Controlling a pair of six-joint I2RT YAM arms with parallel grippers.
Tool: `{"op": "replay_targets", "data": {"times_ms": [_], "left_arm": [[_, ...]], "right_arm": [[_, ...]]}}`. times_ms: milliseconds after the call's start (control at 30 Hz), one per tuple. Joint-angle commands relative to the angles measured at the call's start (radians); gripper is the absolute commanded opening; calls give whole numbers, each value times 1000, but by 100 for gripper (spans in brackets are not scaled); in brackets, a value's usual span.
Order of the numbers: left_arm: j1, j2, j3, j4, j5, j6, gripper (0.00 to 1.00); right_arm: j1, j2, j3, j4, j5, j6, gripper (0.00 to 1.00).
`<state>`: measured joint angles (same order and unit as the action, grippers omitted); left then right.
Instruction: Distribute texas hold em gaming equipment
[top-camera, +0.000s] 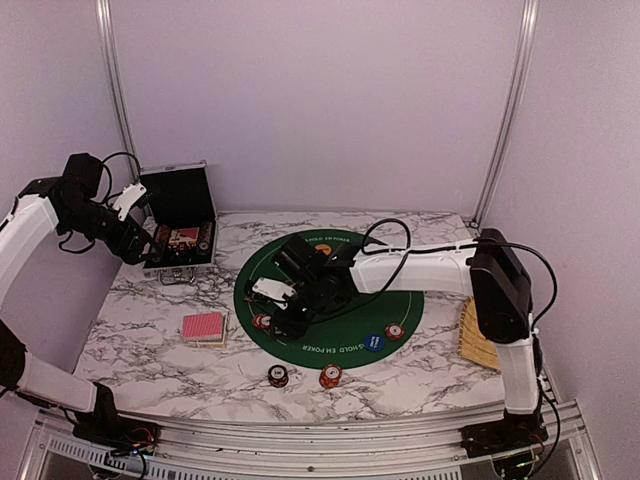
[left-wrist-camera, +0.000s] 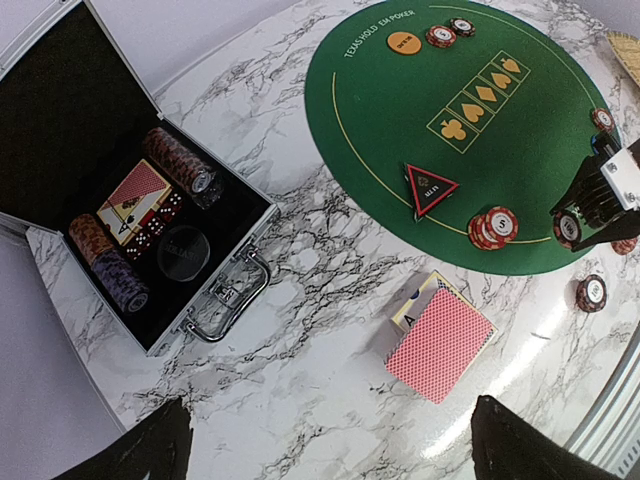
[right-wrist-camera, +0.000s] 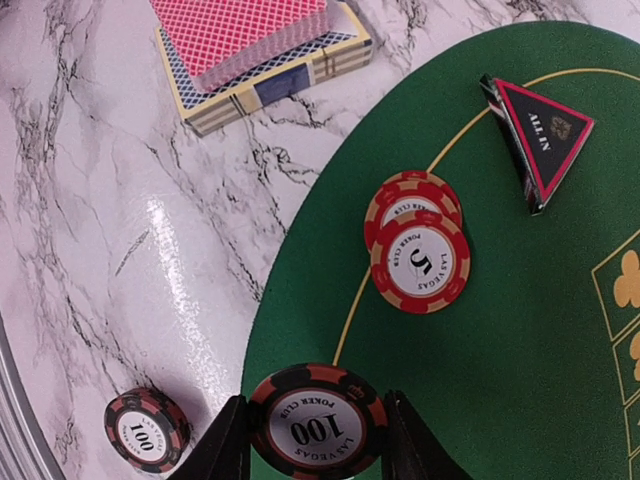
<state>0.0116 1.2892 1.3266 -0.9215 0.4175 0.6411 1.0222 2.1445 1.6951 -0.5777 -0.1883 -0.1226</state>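
My right gripper is shut on a dark "100" poker chip, low over the left edge of the green mat. Two red "5" chips lie overlapping just beyond it, with the dark triangular all-in marker further in. The red-backed card deck lies on the marble left of the mat. The orange button sits at the mat's far side. My left gripper is open and empty, high beside the case, looking down on the deck.
The open black case at the back left holds chip rows and cards. A blue chip and a red one lie on the mat's near right. Two small stacks of chips lie on the marble in front. A wicker tray sits right.
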Motion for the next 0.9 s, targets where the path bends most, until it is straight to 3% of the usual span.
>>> {"op": "replay_targets", "data": {"times_ms": [0, 467, 867], "left_arm": [[-4, -16, 7, -32, 1, 15, 99], [-4, -17, 4, -33, 3, 15, 99], [-4, -18, 3, -33, 4, 14, 99]], "right_arm": [[-15, 52, 52, 7, 36, 19, 0], [-32, 175, 118, 23, 48, 32, 0], [-32, 149, 86, 0, 40, 28, 12]]}}
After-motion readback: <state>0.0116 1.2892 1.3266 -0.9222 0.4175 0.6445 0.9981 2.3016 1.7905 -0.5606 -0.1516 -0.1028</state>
